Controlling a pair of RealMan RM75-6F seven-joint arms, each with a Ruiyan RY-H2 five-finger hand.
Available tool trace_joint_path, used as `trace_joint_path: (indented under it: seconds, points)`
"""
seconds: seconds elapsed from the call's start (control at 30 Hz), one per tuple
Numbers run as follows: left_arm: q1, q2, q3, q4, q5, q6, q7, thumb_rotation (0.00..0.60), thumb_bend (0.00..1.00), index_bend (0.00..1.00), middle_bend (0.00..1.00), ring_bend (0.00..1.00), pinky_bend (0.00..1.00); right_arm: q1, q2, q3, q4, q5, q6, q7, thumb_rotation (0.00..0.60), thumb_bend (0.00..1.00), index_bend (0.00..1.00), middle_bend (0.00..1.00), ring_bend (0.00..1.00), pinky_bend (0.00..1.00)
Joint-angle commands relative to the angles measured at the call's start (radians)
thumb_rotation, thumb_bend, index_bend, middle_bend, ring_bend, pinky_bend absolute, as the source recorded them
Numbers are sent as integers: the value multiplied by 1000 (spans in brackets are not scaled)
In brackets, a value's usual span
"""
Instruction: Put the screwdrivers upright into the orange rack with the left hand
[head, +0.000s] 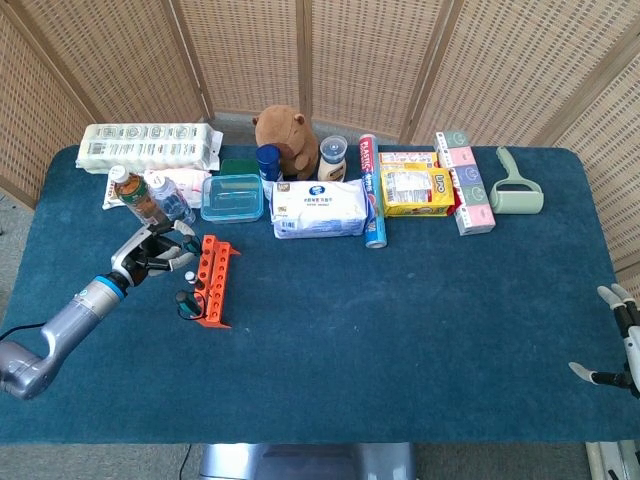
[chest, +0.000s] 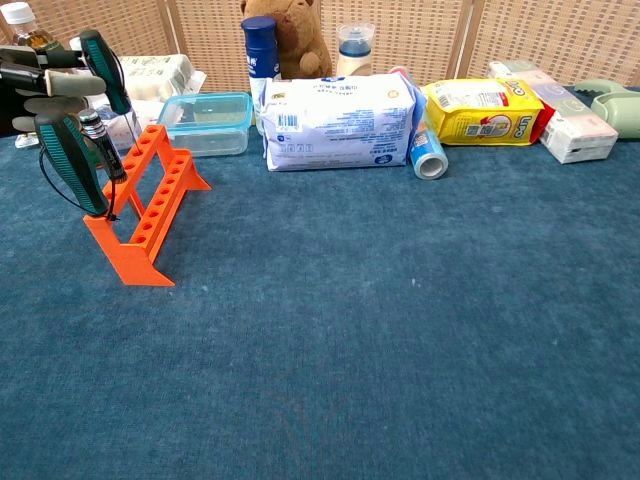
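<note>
Near: one screwdriver (chest: 70, 160) already stands in the near end of the orange rack (chest: 143, 205), just below the fingers (chest: 50, 103). Left hand (head: 152, 252) pinches a second screwdriver (chest: 103, 70), tip over a farther hole. Step: seating it. Next, judged: lower straight, then release. Right hand (head: 618, 345) far off, spread, holding nothing.

Cluttered blue table (head: 400, 330) with orange rack (head: 209, 281)
</note>
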Motion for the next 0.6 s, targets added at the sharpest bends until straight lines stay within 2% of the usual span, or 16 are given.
trace_joint_path:
  seconds: [0.03,0.3,0.6]
  points:
    - [-17,3,18,17,13,-3,-18,600,392,583,1000,961,987,0,0,0,0,1,-1,0,600,0,68,4,0,23]
    - [-66,-2,72,66,46,0,-87,600,392,583,1000,961,980,1,-1,0,-1,1,-1,-3,600,0,68,4,0,24]
    - [-101,-19,159,143,117,80,-192,600,400,583,1000,961,980,0,-1,1,1,4,0,-3,600,0,67,4,0,25]
